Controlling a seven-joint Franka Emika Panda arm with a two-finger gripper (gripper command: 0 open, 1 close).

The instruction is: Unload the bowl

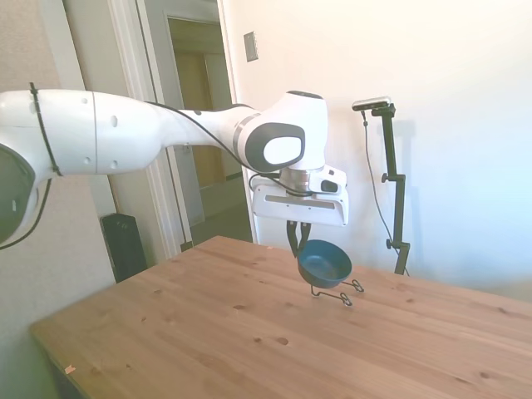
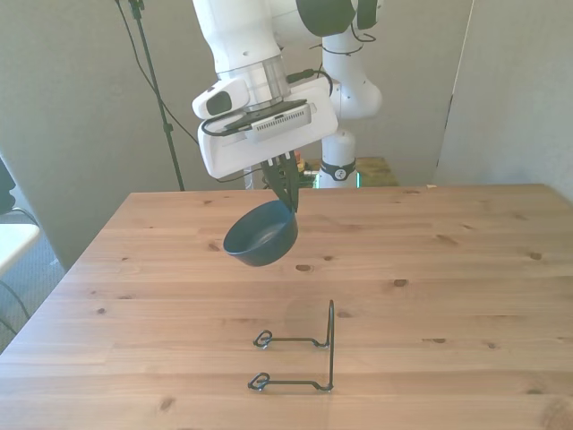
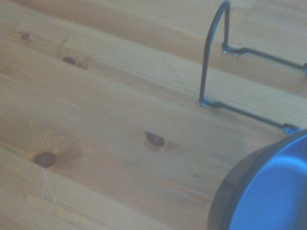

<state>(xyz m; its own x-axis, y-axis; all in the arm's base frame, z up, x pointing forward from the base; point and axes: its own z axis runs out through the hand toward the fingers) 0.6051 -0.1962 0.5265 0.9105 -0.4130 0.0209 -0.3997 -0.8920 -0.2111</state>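
Note:
The dark teal-blue bowl (image 1: pixel 325 263) (image 2: pixel 260 236) (image 3: pixel 268 191) hangs tilted in the air above the wooden table (image 2: pixel 448 296), well clear of the wood. My gripper (image 1: pixel 298 242) (image 2: pixel 286 195) is shut on the bowl's rim, fingers pointing down. The thin black wire stand (image 2: pixel 304 358) (image 1: pixel 336 292) (image 3: pixel 216 72) rests on the table with nothing in it, nearer the camera in the front view. In the side view the bowl hangs just above the stand.
Bare wood surrounds the stand on all sides. A doorway (image 1: pixel 199 133) and a dark box (image 1: pixel 125 245) on the floor lie beyond the table's far edge in the side view.

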